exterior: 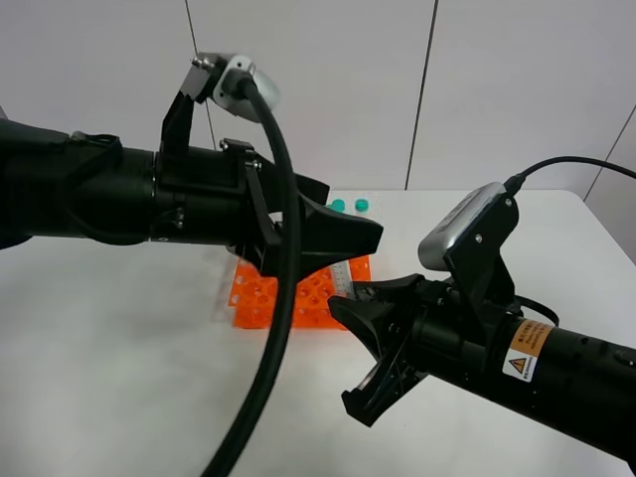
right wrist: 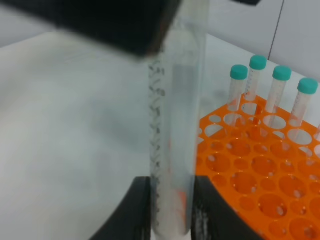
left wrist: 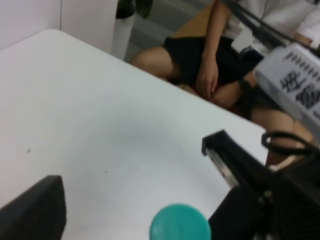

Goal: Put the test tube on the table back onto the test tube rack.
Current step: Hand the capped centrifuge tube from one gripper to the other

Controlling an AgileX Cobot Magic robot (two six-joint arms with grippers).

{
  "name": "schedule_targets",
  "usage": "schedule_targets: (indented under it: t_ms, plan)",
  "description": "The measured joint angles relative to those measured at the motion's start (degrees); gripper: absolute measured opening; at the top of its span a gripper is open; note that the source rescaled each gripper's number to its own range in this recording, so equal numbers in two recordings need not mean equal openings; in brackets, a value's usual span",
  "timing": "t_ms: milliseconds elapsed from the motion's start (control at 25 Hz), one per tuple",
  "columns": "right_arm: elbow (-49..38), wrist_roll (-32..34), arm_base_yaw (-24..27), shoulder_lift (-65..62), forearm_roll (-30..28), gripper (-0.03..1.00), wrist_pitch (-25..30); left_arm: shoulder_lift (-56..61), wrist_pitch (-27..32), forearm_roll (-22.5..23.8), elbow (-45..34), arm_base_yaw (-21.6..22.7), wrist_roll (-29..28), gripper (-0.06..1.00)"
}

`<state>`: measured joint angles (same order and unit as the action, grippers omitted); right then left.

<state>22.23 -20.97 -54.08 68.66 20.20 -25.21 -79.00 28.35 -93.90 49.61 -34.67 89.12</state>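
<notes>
On my left, the left gripper [exterior: 350, 221] reaches in over the test tube rack [exterior: 260, 298] with its jaws spread wide. Its wrist view shows the teal cap [left wrist: 180, 226] sitting between them, with bare table [left wrist: 100, 125] on one side, so they are released and grasp nothing. Moving right, the orange rack holds four other tubes [right wrist: 281, 85] upright along one edge. Well above the table is the test tube [right wrist: 172, 140], upright with its cap up. Its tip has not reached a hole. On my right, the right gripper [right wrist: 172, 220] has its jaws clenched on the tube's lower part.
</notes>
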Motion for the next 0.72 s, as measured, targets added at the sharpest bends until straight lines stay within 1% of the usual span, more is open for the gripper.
schedule_targets:
  t_ms: [120, 720]
  plan:
    - [0.00, 0.00, 0.00, 0.00, 0.00, 0.02, -0.06, 0.00, 0.00, 1.52, 0.00, 0.00, -0.63, 0.88]
    - [0.00, 0.00, 0.00, 0.00, 0.50, 0.02, -0.36, 0.00, -0.11, 2.03, 0.00, 0.00, -0.87, 0.88]
